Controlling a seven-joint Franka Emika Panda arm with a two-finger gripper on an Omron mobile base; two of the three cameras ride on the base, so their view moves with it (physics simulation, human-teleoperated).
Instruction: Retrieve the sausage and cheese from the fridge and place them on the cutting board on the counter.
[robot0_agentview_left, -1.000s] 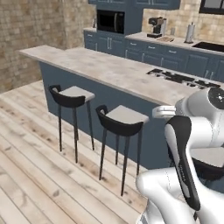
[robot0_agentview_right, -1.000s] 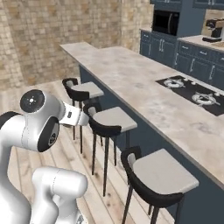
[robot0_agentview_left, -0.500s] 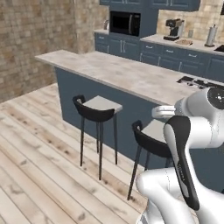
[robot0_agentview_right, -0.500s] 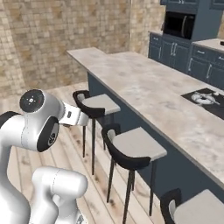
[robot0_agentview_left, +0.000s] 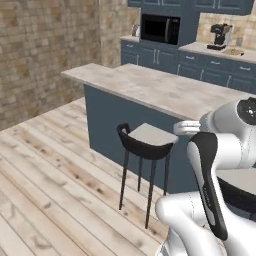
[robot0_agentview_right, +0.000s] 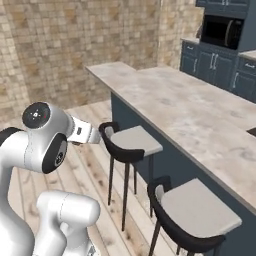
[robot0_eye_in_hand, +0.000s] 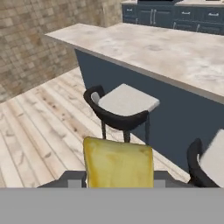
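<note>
In the hand view, the cheese (robot0_eye_in_hand: 118, 164), a yellow block with a mottled face, sits between my two dark fingertips (robot0_eye_in_hand: 72, 178). My gripper (robot0_eye_in_hand: 118, 178) is shut on it. The arm is folded close above the base. Far off at the back, the counter (robot0_agentview_left: 200, 48) runs over dark blue cabinets. On it, a tan flat piece that looks like the cutting board (robot0_agentview_left: 233, 51) lies beside the coffee machine (robot0_agentview_left: 220, 36). The sausage and the fridge are out of view.
A long island (robot0_agentview_left: 150, 85) with a marbled top and dark blue sides stands ahead. Bar stools (robot0_agentview_left: 145, 141) (robot0_agentview_right: 192, 212) line its near side. A microwave (robot0_agentview_left: 160, 28) sits in the back cabinets. A brick wall (robot0_agentview_left: 45, 50) is on the left, with plank floor (robot0_agentview_left: 50, 190) before it.
The whole picture has shifted as the base drives: island and stools have slid to the right in both base views, and one stool has left the left view. The arm keeps its folded pose.
</note>
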